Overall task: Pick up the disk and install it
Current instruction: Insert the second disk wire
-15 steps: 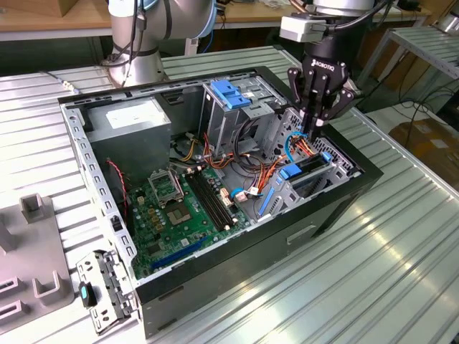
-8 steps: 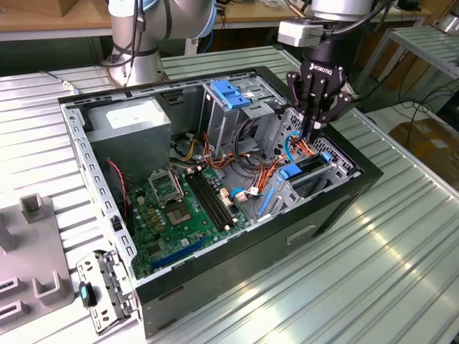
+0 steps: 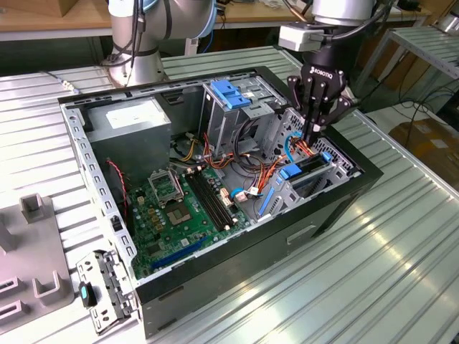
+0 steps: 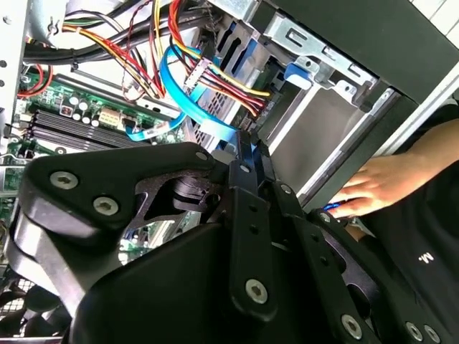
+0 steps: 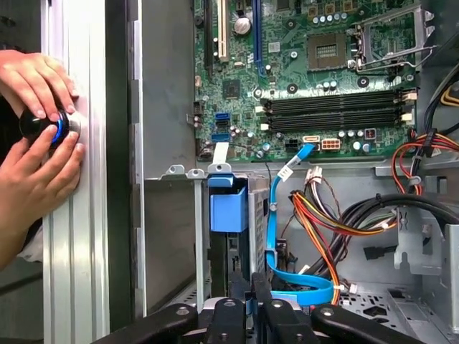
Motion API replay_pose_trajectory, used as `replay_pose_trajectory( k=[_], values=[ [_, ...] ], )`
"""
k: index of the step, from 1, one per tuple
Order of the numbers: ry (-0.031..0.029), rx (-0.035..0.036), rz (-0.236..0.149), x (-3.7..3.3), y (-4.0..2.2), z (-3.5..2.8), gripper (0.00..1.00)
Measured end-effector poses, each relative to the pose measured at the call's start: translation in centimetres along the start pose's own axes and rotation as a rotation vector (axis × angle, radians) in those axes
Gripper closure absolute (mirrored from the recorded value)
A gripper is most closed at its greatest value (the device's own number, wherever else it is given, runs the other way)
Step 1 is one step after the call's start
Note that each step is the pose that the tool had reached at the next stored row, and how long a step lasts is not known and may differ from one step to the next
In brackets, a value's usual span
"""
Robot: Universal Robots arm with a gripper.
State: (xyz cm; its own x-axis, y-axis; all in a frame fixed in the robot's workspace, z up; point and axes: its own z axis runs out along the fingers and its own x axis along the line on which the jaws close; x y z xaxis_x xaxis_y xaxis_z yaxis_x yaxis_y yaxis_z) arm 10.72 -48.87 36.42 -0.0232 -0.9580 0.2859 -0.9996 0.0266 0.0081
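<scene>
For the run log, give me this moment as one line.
black gripper: shut, high inside open computer case | beside blue-tabbed metal drive bay | person's hands on table-edge knob

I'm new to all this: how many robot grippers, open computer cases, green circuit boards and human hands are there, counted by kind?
gripper: 1
computer case: 1
green circuit board: 1
human hands: 2
Total: 5

— What crowds the gripper point(image 3: 313, 136) inside the open computer case point(image 3: 237, 251)?
— Orange and blue cables point(image 3: 287, 154) beside it, the blue-topped drive cage point(image 3: 233, 100) across from it.
— Any open room?
— Above the motherboard point(image 3: 183, 208). A person's hands point(image 5: 39, 143) rest on the table point(image 3: 387, 251) outside.
</scene>
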Motion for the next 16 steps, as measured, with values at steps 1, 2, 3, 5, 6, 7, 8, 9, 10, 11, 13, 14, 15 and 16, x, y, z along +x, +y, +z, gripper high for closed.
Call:
replay_pose_trajectory(
  k=[1,2,3,5,6,7,8,9,10,11,13,14,15,16],
  values=[
    [-0.0109,0.0004,0.0,0.31,0.06,0.14,0.84],
    [-0.0195,0.0003,0.0,0.51,0.13,0.24,0.84],
    [-0.0271,0.0003,0.0,0.65,0.19,0.3,0.84],
    [-0.0572,0.0011,0.0,1.01,0.48,0.46,0.84],
    [-0.0692,0.0014,0.0,1.13,0.61,0.52,0.84],
    [-0.0784,0.0016,0.0,1.23,0.71,0.56,0.84],
    [-0.0882,0.002,0.0,1.33,0.81,0.6,0.84],
    [-0.0979,0.0026,0.0,1.44,0.91,0.65,0.84],
    [-0.106,0.004,0.0,1.64,1.01,0.75,0.84],
    [-0.1095,0.0059,0.0,1.82,1.08,0.85,0.84],
    [-0.1127,0.0125,0.001,2.1,1.16,1.02,0.84],
    [-0.1143,0.0208,0.002,2.26,1.24,1.12,0.84],
    [-0.1176,0.0293,0.003,2.35,1.33,1.19,0.84],
    [-0.119,0.0337,0.003,2.38,1.37,1.22,0.84]
  ],
)
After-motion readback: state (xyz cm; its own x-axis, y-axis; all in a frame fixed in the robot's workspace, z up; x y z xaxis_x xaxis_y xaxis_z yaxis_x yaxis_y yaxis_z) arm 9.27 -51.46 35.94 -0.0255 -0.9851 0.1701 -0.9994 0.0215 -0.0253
